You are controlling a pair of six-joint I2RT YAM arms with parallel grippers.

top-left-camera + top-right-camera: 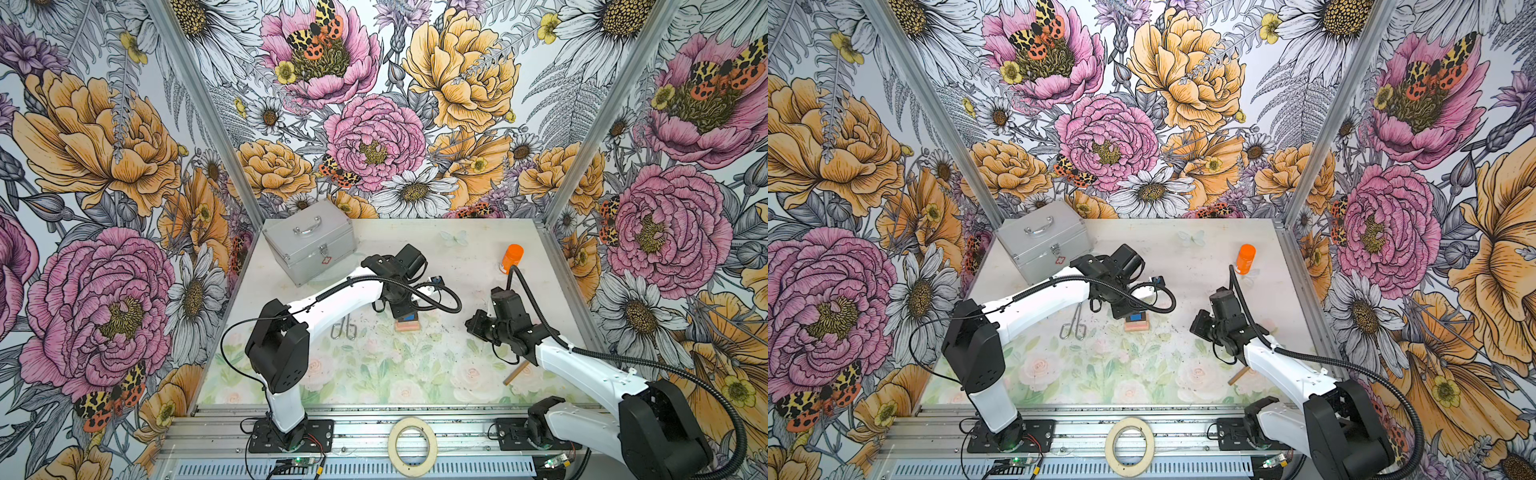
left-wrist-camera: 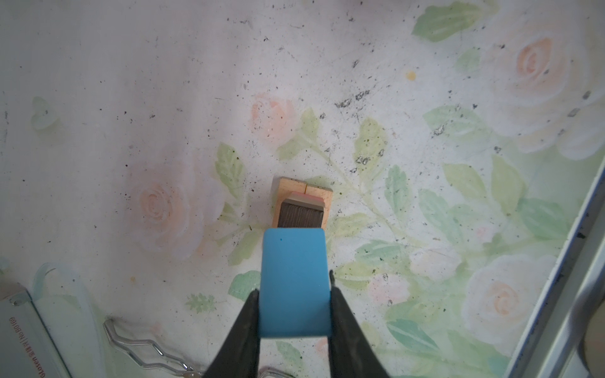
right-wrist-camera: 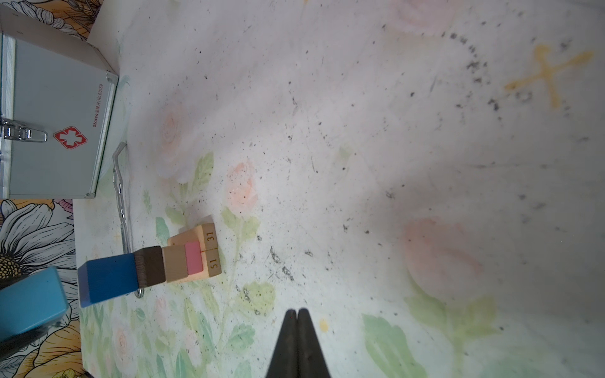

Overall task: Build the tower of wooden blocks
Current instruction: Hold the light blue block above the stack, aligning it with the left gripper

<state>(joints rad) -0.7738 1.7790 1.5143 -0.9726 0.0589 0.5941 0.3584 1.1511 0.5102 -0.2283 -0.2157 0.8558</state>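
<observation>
The wood block tower [image 1: 408,323] [image 1: 1136,323] stands mid-table. In the right wrist view it has tan base blocks [image 3: 211,253], then pink, tan and dark brown [image 3: 150,265] layers, with a blue block [image 3: 108,281] on top. My left gripper [image 2: 294,288] [image 1: 402,309] hangs over it, shut on a blue block [image 2: 294,278]. That held block also shows at the edge of the right wrist view [image 3: 29,304], just clear of the tower's top. It hides most of the tower in the left wrist view. My right gripper [image 3: 297,311] [image 1: 473,324] is shut and empty, to the right of the tower.
A silver case [image 1: 309,245] stands at the back left. Metal tongs [image 1: 345,330] lie left of the tower. An orange bottle [image 1: 512,257] is at the back right, and a wooden stick [image 1: 515,374] lies under the right arm. A tape roll [image 1: 412,446] rests on the front rail.
</observation>
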